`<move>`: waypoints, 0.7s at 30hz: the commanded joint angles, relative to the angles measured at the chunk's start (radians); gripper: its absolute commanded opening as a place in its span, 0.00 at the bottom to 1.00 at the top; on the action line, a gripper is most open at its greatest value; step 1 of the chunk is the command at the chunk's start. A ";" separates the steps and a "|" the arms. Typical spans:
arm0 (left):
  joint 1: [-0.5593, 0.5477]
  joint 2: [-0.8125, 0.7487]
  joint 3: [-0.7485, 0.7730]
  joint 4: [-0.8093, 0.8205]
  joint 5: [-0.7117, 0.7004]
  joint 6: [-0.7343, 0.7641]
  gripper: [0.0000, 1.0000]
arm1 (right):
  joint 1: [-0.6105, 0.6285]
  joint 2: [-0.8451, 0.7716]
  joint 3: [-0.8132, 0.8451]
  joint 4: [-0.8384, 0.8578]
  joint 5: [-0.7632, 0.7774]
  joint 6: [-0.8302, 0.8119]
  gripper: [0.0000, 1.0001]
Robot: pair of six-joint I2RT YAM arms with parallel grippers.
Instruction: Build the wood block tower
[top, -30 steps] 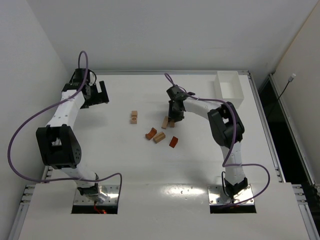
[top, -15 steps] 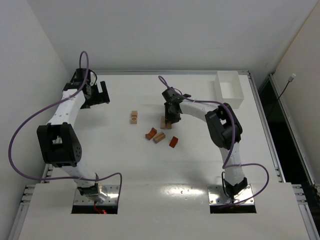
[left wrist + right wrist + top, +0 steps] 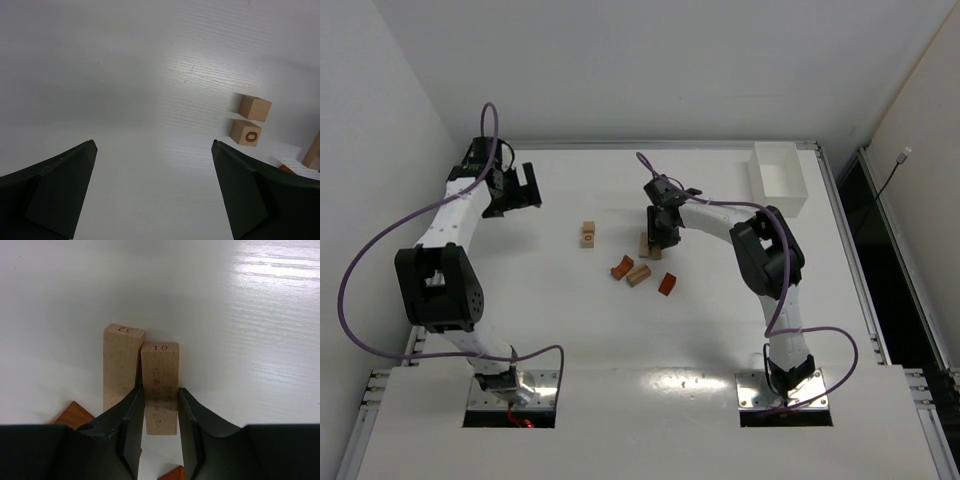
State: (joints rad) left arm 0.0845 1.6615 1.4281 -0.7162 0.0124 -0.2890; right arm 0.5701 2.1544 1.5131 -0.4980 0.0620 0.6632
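My right gripper [image 3: 660, 233] [image 3: 160, 388] is shut on a tan wood block marked 10 [image 3: 160, 362], which lies against a similar tan block marked 32 [image 3: 120, 365]; the pair shows in the top view [image 3: 646, 246]. Reddish pieces show at lower left [image 3: 74, 415] and at the bottom edge [image 3: 175, 473]. On the table lie two tan cubes [image 3: 587, 234] [image 3: 255, 107], a reddish block [image 3: 621, 267], a tan block [image 3: 638, 275] and another reddish block [image 3: 667, 284]. No stack stands. My left gripper [image 3: 523, 186] [image 3: 153, 142] is open and empty, left of the cubes.
A white rectangular tray [image 3: 778, 180] stands at the back right corner. White walls rise at the left and the back. The table's right edge has a metal rail [image 3: 840, 220].
My right gripper has moved a little left with block 10, bringing it against block 32. The left arm has hardly moved.
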 commanded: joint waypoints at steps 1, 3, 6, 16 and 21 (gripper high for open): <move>-0.005 0.017 0.038 0.015 0.018 0.004 0.99 | 0.004 -0.011 -0.004 0.010 -0.022 0.001 0.28; -0.005 0.017 0.038 0.015 0.018 0.004 0.99 | -0.006 -0.011 -0.004 0.010 -0.022 0.001 0.33; -0.005 0.017 0.038 0.015 0.027 0.004 0.99 | -0.006 -0.021 -0.004 0.010 -0.010 0.001 0.34; -0.034 0.027 0.049 0.015 0.027 0.004 0.99 | -0.024 -0.083 -0.004 0.029 -0.010 -0.031 0.37; -0.063 0.018 0.026 0.015 0.027 0.004 0.99 | -0.024 -0.145 -0.004 0.048 -0.057 -0.056 0.46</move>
State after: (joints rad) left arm 0.0429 1.6886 1.4315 -0.7166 0.0307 -0.2890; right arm 0.5518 2.1220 1.5028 -0.4984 0.0380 0.6300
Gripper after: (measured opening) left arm 0.991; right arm 0.444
